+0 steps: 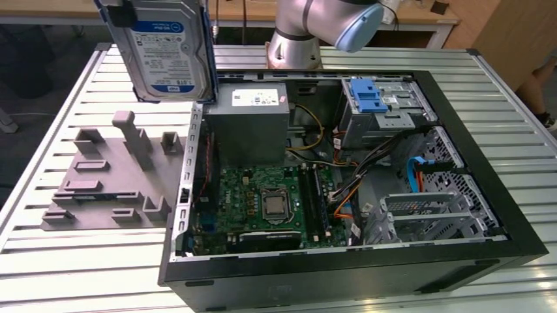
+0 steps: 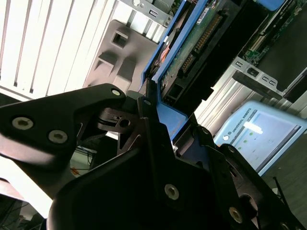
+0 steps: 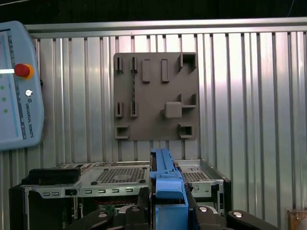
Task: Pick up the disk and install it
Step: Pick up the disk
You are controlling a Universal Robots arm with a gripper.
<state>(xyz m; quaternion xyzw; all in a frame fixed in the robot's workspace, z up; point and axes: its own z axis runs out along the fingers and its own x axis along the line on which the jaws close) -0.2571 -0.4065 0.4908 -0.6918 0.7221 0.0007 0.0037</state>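
The disk (image 1: 165, 49) hangs upright in the upper left of the exterior view, its blue-and-white label facing the camera and its blue frame running down the edge nearer the open computer case (image 1: 348, 270). It is clear of the slatted metal table (image 1: 96, 261), above the grey plastic plate (image 1: 104, 176) with raised blocks that lies just beside the case on the exterior view's left.

From my console, the first wrist view shows the gripper (image 3: 168, 202) clamped on the end of the blue frame, a black finger pressed against each side. In the second wrist view the fingers (image 2: 148, 124) are nearly together, with only the thin blue frame between them, and the green circuit board on the back of the disk runs away from the grip.

The case lies on its side with the lid off. In the exterior view, the grey power supply (image 1: 252, 111) sits at its upper left corner, a blue bracket (image 1: 370, 98) at its upper right, and the green main board (image 1: 261, 202) across the lower middle. The arm (image 1: 301, 32) rises behind the case at top centre. A pale blue control tablet (image 3: 19, 86) lies on the table.
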